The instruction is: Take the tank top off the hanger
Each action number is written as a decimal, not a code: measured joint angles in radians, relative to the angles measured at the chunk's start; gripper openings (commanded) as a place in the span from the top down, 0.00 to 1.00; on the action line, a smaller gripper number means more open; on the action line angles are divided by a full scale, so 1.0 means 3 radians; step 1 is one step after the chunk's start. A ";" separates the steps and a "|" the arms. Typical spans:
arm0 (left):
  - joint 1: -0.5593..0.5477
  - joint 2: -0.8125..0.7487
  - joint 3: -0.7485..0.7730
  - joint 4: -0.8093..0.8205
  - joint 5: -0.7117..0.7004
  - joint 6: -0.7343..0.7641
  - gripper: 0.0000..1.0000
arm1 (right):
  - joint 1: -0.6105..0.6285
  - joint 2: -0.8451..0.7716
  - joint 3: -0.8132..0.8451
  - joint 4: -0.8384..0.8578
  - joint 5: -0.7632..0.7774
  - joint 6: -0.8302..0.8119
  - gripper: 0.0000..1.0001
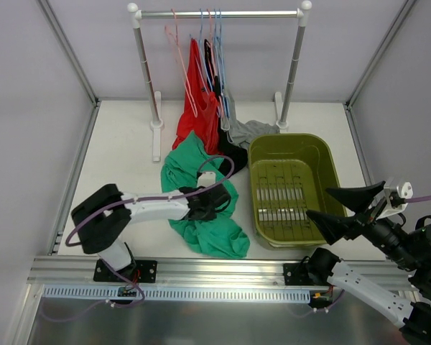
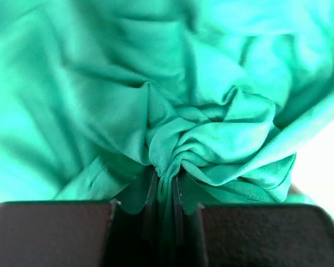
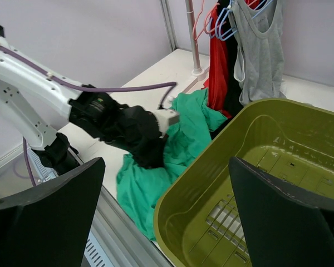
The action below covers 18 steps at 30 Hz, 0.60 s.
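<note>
A green tank top [image 1: 201, 198] lies crumpled on the table, off the rack; it fills the left wrist view [image 2: 172, 100] and shows in the right wrist view [image 3: 181, 144]. My left gripper [image 1: 217, 201] is shut on a bunched fold of it [image 2: 166, 178]. An empty pink hanger [image 1: 181, 61] hangs on the rail [image 1: 219, 13] beside blue hangers [image 1: 217, 43] that carry red [image 1: 201, 108], black and grey [image 1: 251, 131] tops. My right gripper [image 1: 350, 210] is open and empty, raised over the near right corner of the green basket [image 1: 302, 154].
The olive-green basket [image 3: 267, 167] stands right of the green top, with nothing in it. The rack's two posts [image 1: 147, 72] stand on white feet at the back. Walls close the table on both sides. An aluminium rail [image 1: 201, 269] runs along the near edge.
</note>
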 measured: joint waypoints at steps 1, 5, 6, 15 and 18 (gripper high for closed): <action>0.0000 -0.0197 -0.0184 -0.0042 -0.0052 -0.0058 1.00 | 0.0000 0.0000 0.0000 0.0000 0.0000 -0.0014 0.01; 0.0000 -0.1105 -0.0662 -0.0528 -0.0327 -0.0300 1.00 | 0.0000 0.0013 0.0000 0.0003 0.0013 -0.0048 0.01; 0.0000 -0.1302 -0.0689 -0.0623 -0.0395 -0.0331 1.00 | 0.0000 0.0023 0.0000 0.0003 0.0017 -0.0056 0.01; 0.0000 -0.2585 0.0116 -0.1232 -0.0985 0.0088 1.00 | 0.0001 0.0212 -0.0071 0.0062 0.0080 -0.0107 0.01; 0.0000 -0.2575 0.0720 -0.1330 -0.1071 0.0448 1.00 | 0.0001 0.0237 -0.0122 0.0098 0.0167 -0.0122 0.01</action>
